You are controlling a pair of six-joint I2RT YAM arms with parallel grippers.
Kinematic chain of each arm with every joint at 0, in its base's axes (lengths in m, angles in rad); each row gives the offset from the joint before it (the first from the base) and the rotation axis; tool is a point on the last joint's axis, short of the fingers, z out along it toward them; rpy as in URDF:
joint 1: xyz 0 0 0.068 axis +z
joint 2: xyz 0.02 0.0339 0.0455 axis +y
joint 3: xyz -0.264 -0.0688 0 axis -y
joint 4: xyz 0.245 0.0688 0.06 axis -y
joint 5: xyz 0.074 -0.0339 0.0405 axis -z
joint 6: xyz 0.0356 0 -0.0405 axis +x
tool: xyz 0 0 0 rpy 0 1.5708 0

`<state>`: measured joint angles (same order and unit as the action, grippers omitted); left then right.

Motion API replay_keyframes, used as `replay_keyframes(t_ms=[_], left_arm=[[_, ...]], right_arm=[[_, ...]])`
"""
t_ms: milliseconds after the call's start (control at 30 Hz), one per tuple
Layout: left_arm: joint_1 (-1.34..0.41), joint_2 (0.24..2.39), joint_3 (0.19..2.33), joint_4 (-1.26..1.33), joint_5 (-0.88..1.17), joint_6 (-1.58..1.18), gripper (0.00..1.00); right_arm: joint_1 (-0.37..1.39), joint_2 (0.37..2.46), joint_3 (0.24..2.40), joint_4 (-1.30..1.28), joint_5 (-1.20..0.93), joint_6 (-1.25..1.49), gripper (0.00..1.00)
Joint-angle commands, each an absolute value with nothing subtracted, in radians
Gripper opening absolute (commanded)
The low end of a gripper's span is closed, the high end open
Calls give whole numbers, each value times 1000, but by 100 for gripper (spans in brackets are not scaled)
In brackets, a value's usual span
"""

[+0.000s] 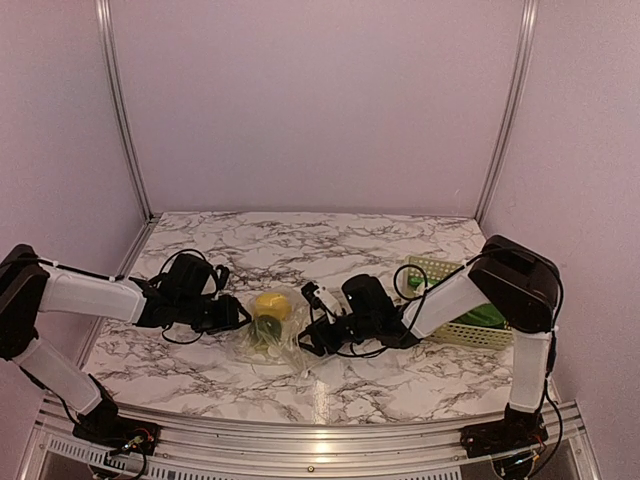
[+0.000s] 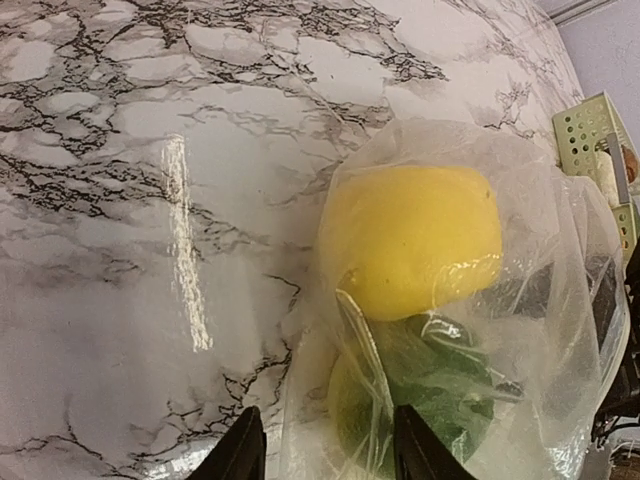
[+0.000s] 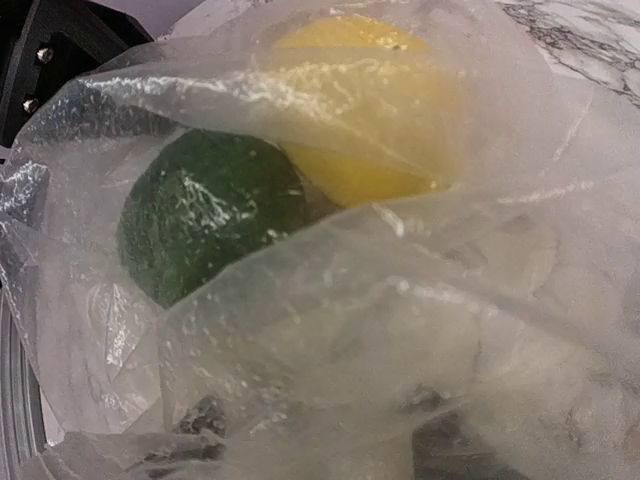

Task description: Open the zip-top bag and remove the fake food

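Note:
The clear zip-top bag (image 1: pixel 272 345) lies crumpled mid-table between both arms. Of the fake food, a yellow round piece (image 1: pixel 272 304) and a dark green one (image 1: pixel 265 330) show through the film. My left gripper (image 1: pixel 238 318) sits at the bag's left edge. In the left wrist view it (image 2: pixel 325 455) is open, its fingertips straddling the bag's edge (image 2: pixel 300 400), with the yellow piece (image 2: pixel 410 240) and green piece (image 2: pixel 440 400) just beyond. My right gripper (image 1: pixel 308 338) is at the bag's right side. Bag film (image 3: pixel 400 300) drapes over it (image 3: pixel 320 430), and its dark fingers show dimly apart through the plastic.
A pale yellow-green lattice basket (image 1: pixel 437 268) stands right of the bag, partly under the right arm, with a green item (image 1: pixel 486 316) in it; its corner (image 2: pixel 585 130) shows in the left wrist view. Walls and metal rails close the table's back and sides.

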<state>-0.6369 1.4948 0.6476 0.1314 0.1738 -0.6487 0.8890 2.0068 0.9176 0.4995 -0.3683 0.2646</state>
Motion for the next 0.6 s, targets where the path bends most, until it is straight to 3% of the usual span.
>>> replay_keyframes(t_ms=[0, 167, 467, 567], left_arm=[[-668, 1497, 647, 71, 160, -607, 46], [-726, 1603, 720, 70, 129, -593, 43], [-813, 1739, 845, 62, 129, -534, 25], [-830, 1744, 861, 56, 127, -506, 21]], right_arm=[[909, 2024, 910, 504, -394, 243, 61], [911, 2033, 912, 543, -427, 229, 64], [912, 2042, 950, 530, -440, 174, 71], [917, 2034, 968, 508, -439, 148, 78]])
